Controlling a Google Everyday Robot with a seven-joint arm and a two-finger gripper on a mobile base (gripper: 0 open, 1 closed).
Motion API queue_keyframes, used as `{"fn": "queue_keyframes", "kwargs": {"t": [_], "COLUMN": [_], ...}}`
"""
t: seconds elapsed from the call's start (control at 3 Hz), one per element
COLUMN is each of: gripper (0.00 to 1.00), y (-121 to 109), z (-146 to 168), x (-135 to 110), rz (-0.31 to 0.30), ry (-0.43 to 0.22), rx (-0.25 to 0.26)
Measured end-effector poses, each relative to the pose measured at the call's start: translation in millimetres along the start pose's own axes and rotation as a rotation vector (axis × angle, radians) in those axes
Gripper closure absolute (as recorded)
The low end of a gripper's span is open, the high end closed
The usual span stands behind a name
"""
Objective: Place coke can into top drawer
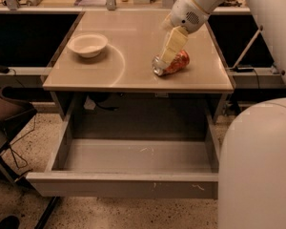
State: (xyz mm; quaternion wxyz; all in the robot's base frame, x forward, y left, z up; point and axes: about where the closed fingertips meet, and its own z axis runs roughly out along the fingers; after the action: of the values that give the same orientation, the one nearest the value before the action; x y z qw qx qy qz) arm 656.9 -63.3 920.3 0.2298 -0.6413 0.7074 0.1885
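The coke can lies on its side on the tan tabletop, right of centre, with its silver end pointing front-left. My gripper reaches down from the upper right and is still several centimetres above the can, over its silver end. The top drawer is pulled fully out below the table's front edge. Its grey inside is bare, and its flat front shows small scratches.
A white bowl stands on the left of the tabletop. My white robot body fills the lower right beside the drawer. A dark chair and cables are on the floor at the left. Clutter lines the bench behind the table.
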Motion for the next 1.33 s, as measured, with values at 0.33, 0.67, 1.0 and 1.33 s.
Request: {"fn": "queue_keyframes", "kwargs": {"t": [0.33, 0.67, 1.0, 1.33], "gripper": [0.0, 0.0, 0.0, 0.0], "y": [-27.3, -51.8, -67.1, -64.6], "z": [18.1, 29.9, 41.4, 71.1], "x": [22.3, 31.6, 42.0, 76.2], "rz": [0.051, 0.085, 0.111, 0.119], "ry": [0.012, 0.019, 0.015, 0.01], "rx": [0.026, 0.058, 0.079, 0.092]}}
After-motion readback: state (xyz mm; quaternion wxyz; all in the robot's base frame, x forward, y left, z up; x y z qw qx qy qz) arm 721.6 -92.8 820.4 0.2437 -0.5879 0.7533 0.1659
